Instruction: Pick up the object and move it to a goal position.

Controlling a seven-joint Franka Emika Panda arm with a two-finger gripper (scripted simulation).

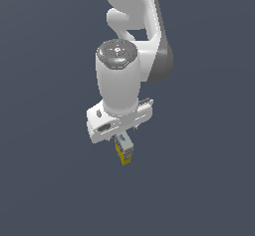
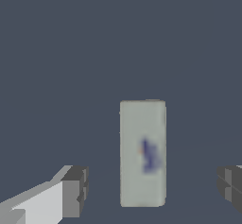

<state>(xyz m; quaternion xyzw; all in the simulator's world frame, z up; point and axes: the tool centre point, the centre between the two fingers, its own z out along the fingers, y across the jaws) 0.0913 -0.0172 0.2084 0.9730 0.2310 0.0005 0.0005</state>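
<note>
- One carton [image 1: 124,151] is the only loose thing in sight; in the exterior view it shows just under the white pincer [image 1: 121,139], its yellow side and pale top face poking out below the pincer's body.
- Whether the carton rests on the desk [image 1: 45,180] or hangs clear of it cannot be told from the exterior view.
- In the wrist view the carton [image 2: 142,153] shows its whitish-grey top face with a blurred blue mark, long edges running straight and corners slightly rounded.
- The pincer [image 2: 153,190] is spread wide: one dark fingertip [image 2: 75,190] sits well to one side of the carton and the other at the opposite edge of the picture, with a clear gap of bare surface between each pad and the carton's long edges.
- Neither pad touches the carton.
- All around, the plain slate-blue desk [image 2: 71,53] lies bare of other things, with room on every side of the arm [image 1: 134,36].
</note>
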